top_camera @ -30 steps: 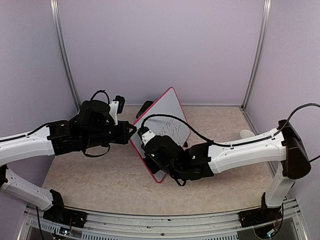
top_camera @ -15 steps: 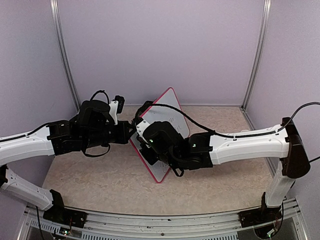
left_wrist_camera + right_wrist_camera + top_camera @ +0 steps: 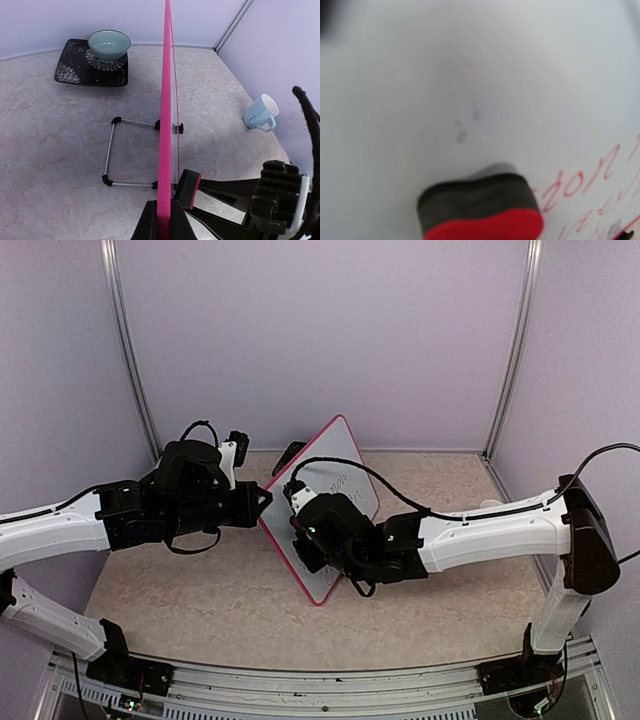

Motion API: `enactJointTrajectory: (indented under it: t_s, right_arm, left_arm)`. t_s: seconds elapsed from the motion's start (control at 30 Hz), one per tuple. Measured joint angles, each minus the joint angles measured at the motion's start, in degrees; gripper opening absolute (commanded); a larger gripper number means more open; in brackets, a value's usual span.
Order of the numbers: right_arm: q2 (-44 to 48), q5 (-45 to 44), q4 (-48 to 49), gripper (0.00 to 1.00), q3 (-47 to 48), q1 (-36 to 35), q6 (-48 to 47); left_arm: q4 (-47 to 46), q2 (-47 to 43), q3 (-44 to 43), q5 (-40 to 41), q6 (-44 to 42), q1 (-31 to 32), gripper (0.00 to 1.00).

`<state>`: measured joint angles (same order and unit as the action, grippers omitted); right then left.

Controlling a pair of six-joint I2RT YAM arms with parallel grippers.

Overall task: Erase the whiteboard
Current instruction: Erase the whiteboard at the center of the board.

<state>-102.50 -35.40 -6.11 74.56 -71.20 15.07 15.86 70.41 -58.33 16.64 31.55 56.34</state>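
Two pincers: left pincer [image 3: 164, 222] clamps whiteboard [image 3: 342, 462] by pink edge, steadying it; right pincer [image 3: 302, 545] grips eraser [image 3: 480, 210], pressed to its face beside red writing [image 3: 580, 182].

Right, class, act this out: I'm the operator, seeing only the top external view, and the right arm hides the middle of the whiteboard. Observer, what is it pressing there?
Observer: The right end effector holds a black-and-red eraser against the whiteboard.
Operator: Any writing left?
Observer: Yes, red handwriting just right of the eraser in the wrist view; above it are only faint smudges.
Operator: And the left arm?
Observer: The left end effector is shut on the board's pink frame, seen edge-on.
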Motion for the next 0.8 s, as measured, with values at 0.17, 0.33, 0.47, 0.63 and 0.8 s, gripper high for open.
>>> enactJointTrajectory:
  t_s: [0.17,0.33,0.47,0.63,0.8]
  right_arm:
    - [0.0,0.4,-0.5,0.25,-0.2,0.7,-0.5]
    - [0.0,1.9,-2.6,0.25,1.5,0.8,-2.9]
    - [0.0,2.6,-3.9,0.25,3.7,0.5,-5.5]
    - [0.2,3.3,-2.9,0.26,5.5,-0.5,-7.1]
    - [0.3,3.1,-2.9,0.26,5.5,-0.5,-7.3]
  left_arm:
    - [0.0,0.0,0.0,0.0,0.2,0.0,0.0]
    - [0.0,0.0,0.0,0.2,0.3,0.0,0.0]
    - [-0.1,-0.1,0.0,0.2,0.3,0.0,0.0]
    - [-0.1,-0.1,0.0,0.1,0.3,0.0,0.0]
    - [-0.2,-0.1,0.0,0.0,0.3,0.0,0.0]
